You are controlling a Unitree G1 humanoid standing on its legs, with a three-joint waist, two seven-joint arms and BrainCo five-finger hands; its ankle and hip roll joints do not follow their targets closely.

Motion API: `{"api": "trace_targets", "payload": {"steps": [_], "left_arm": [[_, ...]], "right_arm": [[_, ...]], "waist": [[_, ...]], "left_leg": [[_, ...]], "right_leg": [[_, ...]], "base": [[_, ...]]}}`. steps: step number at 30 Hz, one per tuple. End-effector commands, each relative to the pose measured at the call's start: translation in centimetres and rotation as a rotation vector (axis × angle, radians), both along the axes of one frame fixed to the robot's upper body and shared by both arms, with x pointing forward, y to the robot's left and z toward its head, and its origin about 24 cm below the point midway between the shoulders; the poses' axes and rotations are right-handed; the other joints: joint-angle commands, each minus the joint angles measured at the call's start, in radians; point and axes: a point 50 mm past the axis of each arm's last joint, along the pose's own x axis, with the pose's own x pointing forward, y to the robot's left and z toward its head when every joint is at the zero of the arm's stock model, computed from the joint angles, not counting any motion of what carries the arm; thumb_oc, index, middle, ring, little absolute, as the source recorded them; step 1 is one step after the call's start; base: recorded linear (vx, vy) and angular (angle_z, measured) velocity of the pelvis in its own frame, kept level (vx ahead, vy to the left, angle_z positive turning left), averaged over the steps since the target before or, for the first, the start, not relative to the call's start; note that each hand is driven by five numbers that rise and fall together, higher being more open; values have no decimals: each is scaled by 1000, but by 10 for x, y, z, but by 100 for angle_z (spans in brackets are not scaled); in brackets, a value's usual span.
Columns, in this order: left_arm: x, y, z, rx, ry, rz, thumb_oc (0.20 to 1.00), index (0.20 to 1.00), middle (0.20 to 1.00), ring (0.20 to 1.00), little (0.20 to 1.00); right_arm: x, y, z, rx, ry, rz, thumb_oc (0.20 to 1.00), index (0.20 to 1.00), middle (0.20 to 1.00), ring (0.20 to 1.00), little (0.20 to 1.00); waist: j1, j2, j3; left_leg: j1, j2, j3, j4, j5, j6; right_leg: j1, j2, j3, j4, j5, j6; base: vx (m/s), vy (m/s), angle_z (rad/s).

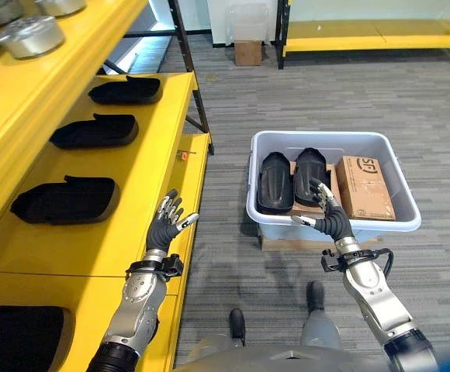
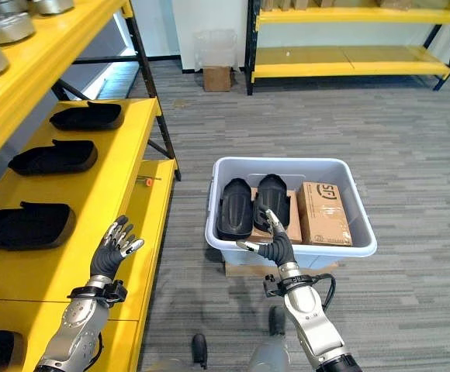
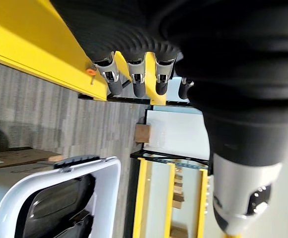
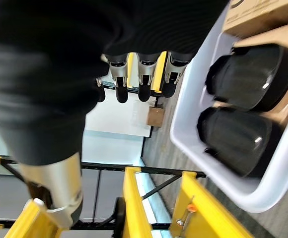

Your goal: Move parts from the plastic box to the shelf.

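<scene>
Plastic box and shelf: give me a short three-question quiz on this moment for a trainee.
1. True or false: the right hand is holding a part.
2. How many black parts lie in the plastic box?
3. Multiple choice: what lies beside them in the box? A) cardboard carton B) metal disc C) orange bolt

Key: 1 false, it is open above the box's near rim, as is the left hand over the yellow shelf. 2 two. 3 A.

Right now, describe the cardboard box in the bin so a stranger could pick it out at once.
On the grey floor right of the yellow shelf stands a white plastic box. The cardboard box lies inside along its right side. It is the brown, rectangular item beside, not under, the two rounded black parts.
</scene>
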Motion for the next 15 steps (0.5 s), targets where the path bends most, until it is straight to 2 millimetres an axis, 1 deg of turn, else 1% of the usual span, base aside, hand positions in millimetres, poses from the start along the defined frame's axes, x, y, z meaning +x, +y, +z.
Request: {"api": "trace_targets", "payload": {"steps": [1, 3, 4, 5, 6, 7, 8, 9, 11, 13, 14, 15], "left_arm": [[6, 3, 23, 29, -129, -14, 1000, 1000, 1000, 1000, 1000], [8, -2, 25, 13, -139, -28, 1000, 1000, 1000, 1000, 1000], [7, -4, 24, 5, -138, -40, 1000, 1000, 1000, 1000, 1000], [7, -4, 24, 4, -138, -41, 1000, 1000, 1000, 1000, 1000], [6, -4, 24, -4, -135, -40, 1000, 1000, 1000, 1000, 1000], [6, -4, 24, -4, -135, -40, 1000, 1000, 1000, 1000, 1000], [5, -3, 24, -16, -136, -37, 1000, 1000, 1000, 1000, 1000], [5, -3, 23, -24, -132, -33, 1000, 1000, 1000, 1000, 1000], [3, -3, 21, -23, -122, -40, 1000, 1000, 1000, 1000, 1000], [1, -5, 18, -27, -106, -45, 1000, 1000, 1000, 1000, 1000], [-1, -5, 17, -33, -97, -51, 1000, 1000, 1000, 1000, 1000], [-2, -6, 15, -28, -88, -61, 1000, 1000, 1000, 1000, 1000]], "right_arm": [[5, 1, 28, 0, -143, 18, 1000, 1000, 1000, 1000, 1000], [3, -7, 32, -26, -161, 2, 1000, 1000, 1000, 1000, 1000], [1, -14, 33, -57, -169, -12, 1000, 1000, 1000, 1000, 1000], [1, -14, 33, -57, -169, -12, 1000, 1000, 1000, 1000, 1000], [0, -18, 32, -54, -159, -17, 1000, 1000, 1000, 1000, 1000], [0, -18, 32, -54, -159, -17, 1000, 1000, 1000, 1000, 1000], [-1, -20, 33, -54, -161, -11, 1000, 1000, 1000, 1000, 1000], [-1, -20, 33, -52, -161, -5, 1000, 1000, 1000, 1000, 1000], [-2, -22, 34, -62, -164, 1, 1000, 1000, 1000, 1000, 1000], [-2, -24, 34, -71, -164, 0, 1000, 1000, 1000, 1000, 1000], [-4, -26, 35, -72, -164, -4, 1000, 1000, 1000, 1000, 1000], [-4, -28, 35, -80, -170, -3, 1000, 1000, 1000, 1000, 1000]], "waist": [[0, -35, -13], [-13, -24, -25], [-27, -13, -30], [-29, -11, -30], [-43, -3, -33], [-44, -1, -33], [-50, 7, -34], [-52, 9, -36], [-52, 10, -42], [-51, 12, -47], [-48, 9, -49], [-33, -9, -39]], "left_leg": [[120, 33, -79, 13, -162, -63], [125, 82, -91, 29, -170, -90], [131, 120, -101, 44, -168, -108], [132, 122, -103, 44, -168, -110], [130, 158, -102, 63, -144, -127], [130, 161, -103, 62, -144, -129], [123, 186, -101, 78, -98, -143], [121, 196, -104, 84, -73, -149], [127, 215, -101, 95, -47, -154], [123, 230, -101, 117, -7, -159], [98, 235, -99, 184, 35, -164], [35, 227, -123, 312, 106, -168]], "right_leg": [[-17, 26, -32, 38, 123, 9], [-13, 36, -61, 85, 96, -2], [1, 51, -84, 117, 64, -13], [1, 52, -87, 120, 61, -14], [7, 74, -93, 155, 15, -34], [6, 76, -95, 159, 11, -35], [0, 98, -99, 182, -17, -51], [-3, 111, -99, 188, -28, -60], [-3, 138, -97, 202, -54, -76], [1, 164, -90, 207, -77, -93], [17, 192, -78, 200, -103, -116], [51, 217, -59, 178, -118, -145]], "base": [[211, -168, 20], [315, -293, 46], [240, -250, 60], [306, -323, 47], [153, -164, 17], [269, -292, 9], [177, -205, 2], [241, -272, -2], [182, -196, -12], [180, -212, -17], [203, -328, -8], [165, -331, -4]]}}
